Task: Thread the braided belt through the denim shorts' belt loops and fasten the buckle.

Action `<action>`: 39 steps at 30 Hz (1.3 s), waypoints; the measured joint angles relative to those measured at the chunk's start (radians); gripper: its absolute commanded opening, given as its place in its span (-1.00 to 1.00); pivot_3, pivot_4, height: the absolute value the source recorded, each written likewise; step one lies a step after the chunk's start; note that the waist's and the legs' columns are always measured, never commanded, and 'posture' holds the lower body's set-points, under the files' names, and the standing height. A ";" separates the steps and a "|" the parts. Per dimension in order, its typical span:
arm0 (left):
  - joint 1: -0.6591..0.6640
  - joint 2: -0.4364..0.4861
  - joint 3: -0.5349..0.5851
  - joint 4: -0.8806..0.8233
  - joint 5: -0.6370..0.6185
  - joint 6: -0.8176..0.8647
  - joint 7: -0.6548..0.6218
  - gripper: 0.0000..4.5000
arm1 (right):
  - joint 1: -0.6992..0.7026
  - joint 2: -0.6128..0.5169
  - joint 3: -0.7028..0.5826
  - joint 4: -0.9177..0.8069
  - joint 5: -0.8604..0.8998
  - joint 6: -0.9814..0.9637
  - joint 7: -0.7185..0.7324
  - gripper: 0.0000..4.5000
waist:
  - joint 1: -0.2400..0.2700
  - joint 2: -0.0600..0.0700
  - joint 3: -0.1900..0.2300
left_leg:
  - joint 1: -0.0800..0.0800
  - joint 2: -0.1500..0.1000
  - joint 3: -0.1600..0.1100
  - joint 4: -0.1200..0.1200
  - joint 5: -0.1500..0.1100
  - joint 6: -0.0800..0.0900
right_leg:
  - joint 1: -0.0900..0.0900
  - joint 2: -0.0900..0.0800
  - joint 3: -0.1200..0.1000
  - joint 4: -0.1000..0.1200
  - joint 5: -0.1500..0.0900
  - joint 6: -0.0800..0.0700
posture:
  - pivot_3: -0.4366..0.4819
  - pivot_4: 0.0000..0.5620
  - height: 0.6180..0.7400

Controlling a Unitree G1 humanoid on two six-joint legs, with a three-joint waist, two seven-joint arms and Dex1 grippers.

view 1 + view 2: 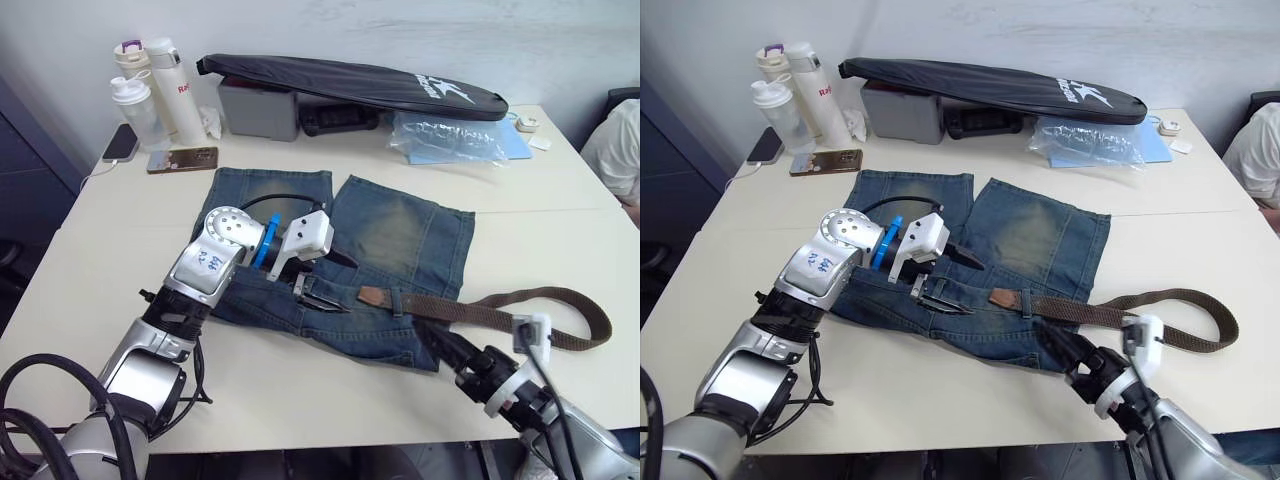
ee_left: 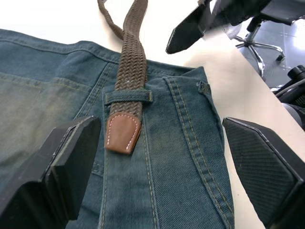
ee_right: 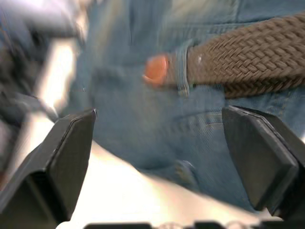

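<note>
The denim shorts (image 1: 345,265) lie flat on the white table (image 1: 560,235), waistband toward the robot. The braided belt (image 1: 480,312) has its tan tip (image 2: 122,135) poked through one belt loop (image 2: 128,97), and the rest curls off onto the table at the robot's right. Belt looks limp and light, woven so it should give decent friction; the leather tip is the stiffest part and probably the best spot to pinch for feeding the next loop. Denim is soft and will bunch if dragged, so the waistband likely needs pinning. The left gripper (image 1: 312,272) hovers over the waistband just short of the tip, fingers spread wide, holding nothing. The right gripper (image 1: 440,342) sits at the shorts' near edge by the belt, also spread and empty. The metal-looking piece (image 1: 318,296) over the waistband is the left gripper's own finger, not the buckle. Containers: bottles (image 1: 150,90) at the far left corner, lids on, contents not visible; a grey box (image 1: 258,108) under a black bag (image 1: 350,85), closed.
</note>
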 measured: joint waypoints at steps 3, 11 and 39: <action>-0.020 -0.014 -0.006 0.035 0.014 -0.024 -0.013 1.00 | -0.039 -0.122 0.011 -0.045 -0.177 0.007 0.054 0.41 | 0.002 -0.002 0.001 | 0.000 0.000 0.001 0.000 0.000 0.000 | -0.001 0.000 0.000 0.000 0.000 0.000 | -0.05 -0.47 1.00; -0.092 -0.070 -0.068 0.165 0.101 -0.099 -0.026 1.00 | -0.147 -0.159 0.173 -0.063 -0.405 0.099 0.049 -0.97 | 0.017 -0.005 0.002 | 0.000 0.000 0.002 0.002 0.000 0.000 | -0.002 0.001 0.003 0.002 0.000 0.000 | -0.05 -0.47 1.00; -0.159 -0.242 -0.157 0.429 0.294 -0.150 0.087 1.00 | -0.222 0.112 0.321 -0.016 -0.570 0.295 -0.087 -0.97 | 0.022 -0.010 -0.006 | -0.002 -0.002 0.003 0.004 0.000 0.000 | -0.008 0.001 0.005 0.011 0.000 0.000 | -0.05 -0.47 1.00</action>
